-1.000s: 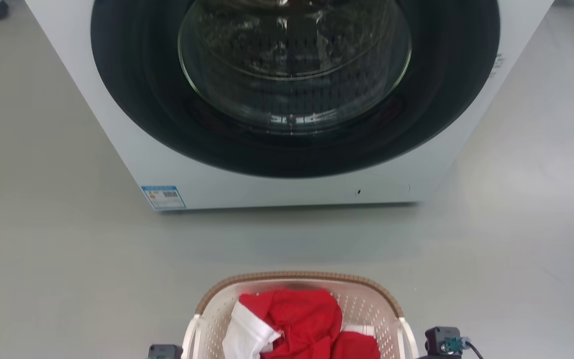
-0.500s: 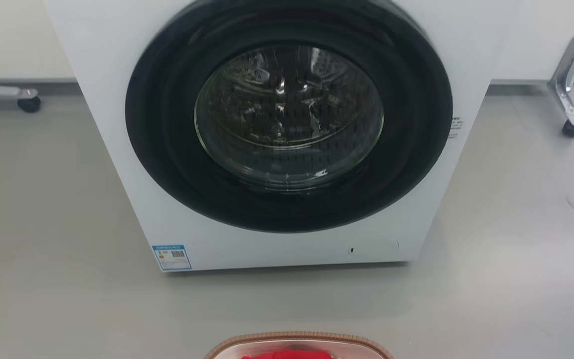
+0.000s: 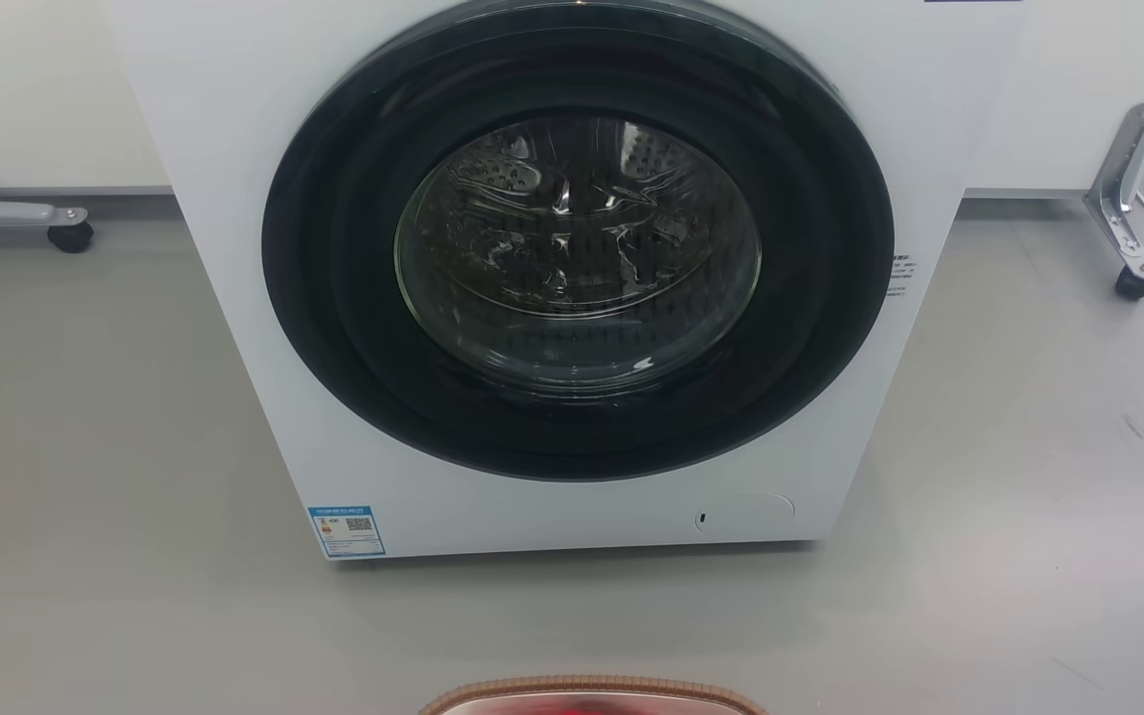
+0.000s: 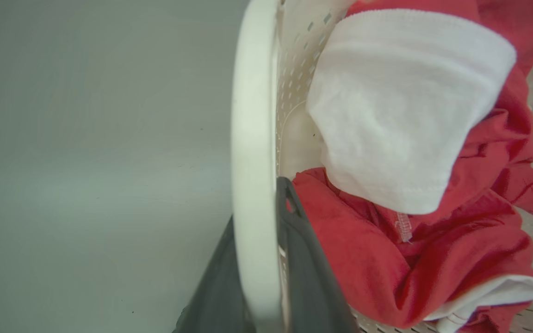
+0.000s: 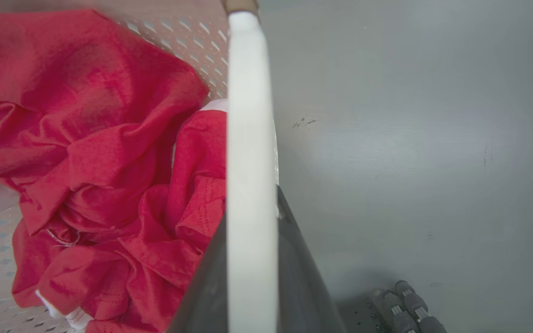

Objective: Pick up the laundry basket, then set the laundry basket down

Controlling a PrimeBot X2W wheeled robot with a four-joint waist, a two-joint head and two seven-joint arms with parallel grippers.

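Left gripper [image 4: 257, 208] pinches the left loop handle [image 4: 253, 115] of the laundry basket [image 3: 592, 690], one dark finger on either side of the white bar. The right gripper [image 5: 251, 203] clamps the right loop handle [image 5: 250, 115] the same way. Inward of each gripper lies the load, a crumpled red garment [image 4: 433, 259] with a white cloth [image 4: 400, 106] over it, against the perforated wall. Outward of each gripper is bare grey floor [image 5: 410, 138].

A second ago the head view looked down into the basket, with the laundry plain to see. Now the basket's far brown rim sits at the bottom edge, and the washing machine [image 3: 572, 298] stands lower in the frame with its whole door ring visible. The entire picture has shifted, so the camera has moved, not the machine. With both handles gripped, that reads as the body straightening into the lift. Whether the basket's base has cleared the floor cannot be told. Setting it down is yet to come.
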